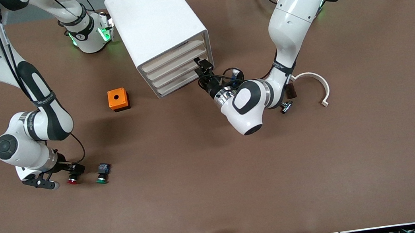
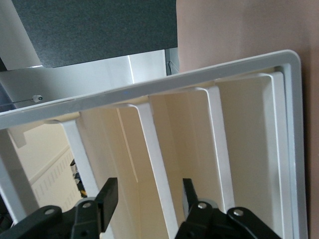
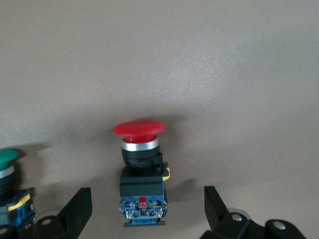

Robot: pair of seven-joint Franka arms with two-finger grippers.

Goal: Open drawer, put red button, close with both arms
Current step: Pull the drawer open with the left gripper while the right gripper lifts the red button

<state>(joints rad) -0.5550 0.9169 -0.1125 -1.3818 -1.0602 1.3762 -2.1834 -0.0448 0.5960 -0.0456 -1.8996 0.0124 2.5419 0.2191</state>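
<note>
The red button (image 1: 72, 179) lies on the brown table near the right arm's end, red cap toward the front camera. My right gripper (image 1: 65, 177) is low over it and open. In the right wrist view the button (image 3: 141, 164) has its blue rear block between the fingers (image 3: 79, 211), with a gap on each side. The white drawer cabinet (image 1: 158, 30) has several drawer fronts (image 1: 179, 70), all flush. My left gripper (image 1: 203, 71) is open at those fronts. In the left wrist view its fingertips (image 2: 107, 198) straddle a white ledge (image 2: 154, 159) of a drawer front.
A green-capped button (image 1: 101, 174) lies beside the red one toward the table's middle, and shows in the right wrist view (image 3: 10, 181). An orange box with a hole (image 1: 118, 99) sits beside the cabinet. A white curved piece (image 1: 323, 81) and small dark parts (image 1: 286, 107) lie by the left arm.
</note>
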